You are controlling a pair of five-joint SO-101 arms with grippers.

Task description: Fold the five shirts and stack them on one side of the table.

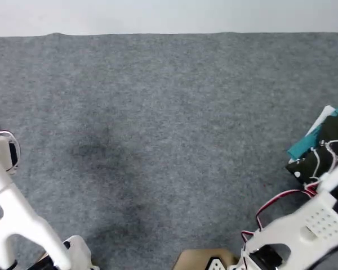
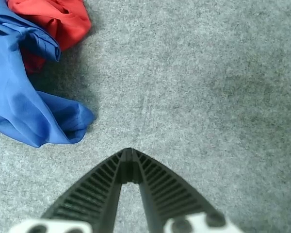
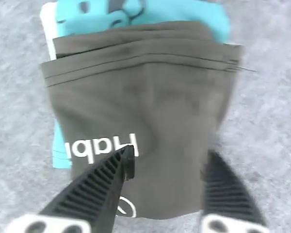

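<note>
1. Two pincers are mine; my left pincer (image 2: 130,154) is closed over bare grey felt (image 2: 208,87).
2. Near it lies a crumpled blue shirt (image 2: 24,107), touching a red shirt (image 2: 58,19).
3. My right pincer (image 3: 170,158) is spread apart over a folded black shirt (image 3: 140,97), which is stacked on a teal shirt (image 3: 184,14).

The dark shirt (image 3: 140,107) lies on a turquoise shirt (image 3: 184,14) and hides nearly all of it. Beneath the dark shirt a white layer (image 3: 47,26) shows as a thin strip, too little to identify. The right gripper (image 3: 170,158) has its fingers (image 3: 99,187) in front of the dark shirt's near hem, one of them blurred. From above, the right arm (image 1: 312,219) covers much of the dark shirt's pile, which the view's edge cuts off. A blue shirt (image 2: 19,107) and a red shirt (image 2: 58,19) are cropped too, and their place relative to the dark shirt cannot be told.
</note>
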